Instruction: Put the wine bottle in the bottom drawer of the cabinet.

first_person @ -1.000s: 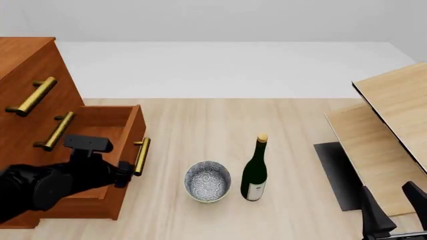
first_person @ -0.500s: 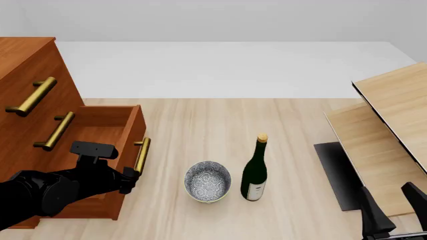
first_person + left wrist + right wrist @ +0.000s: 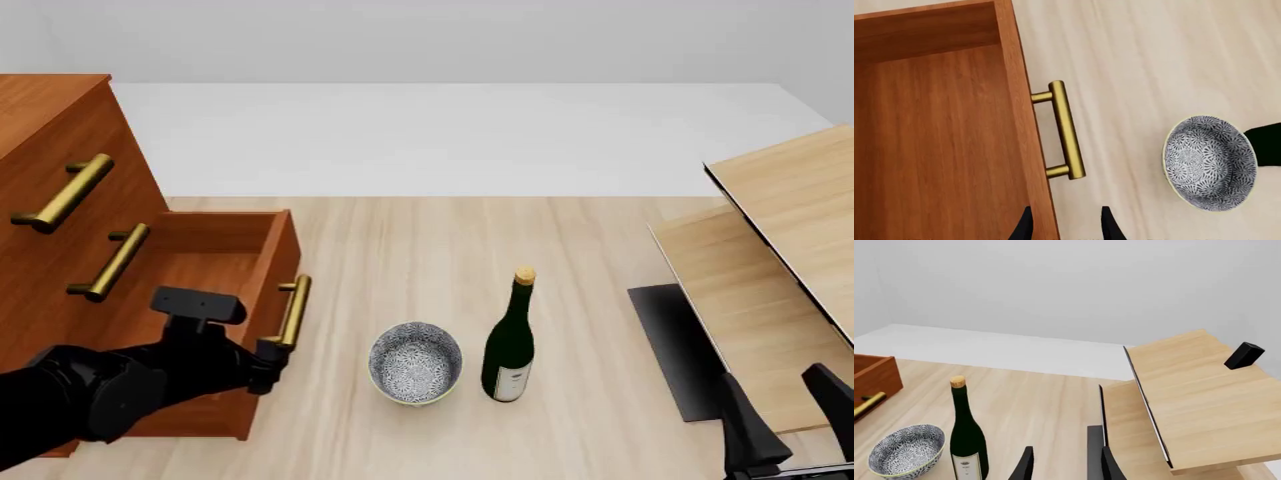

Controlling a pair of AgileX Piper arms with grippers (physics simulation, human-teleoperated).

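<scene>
The wine bottle stands upright on the pale wooden bench just right of centre in the front view, its gold cap up and its white label low on the body. Just beside it, to its left, sits a round patterned bowl.

At the left edge of the frame stands the cabinet, with the bottom drawer pulled out and its box showing nothing inside in the left wrist view. The left pincer sits at the near end of the drawer's brass handle. The left wrist view shows its two dark fingertips parted, straddling the drawer's front panel below the handle and gripping nothing.

The right pincer hangs low in the bottom right corner, near a light-wood shelf unit. Its fingers are spread apart and hold nothing.
</scene>
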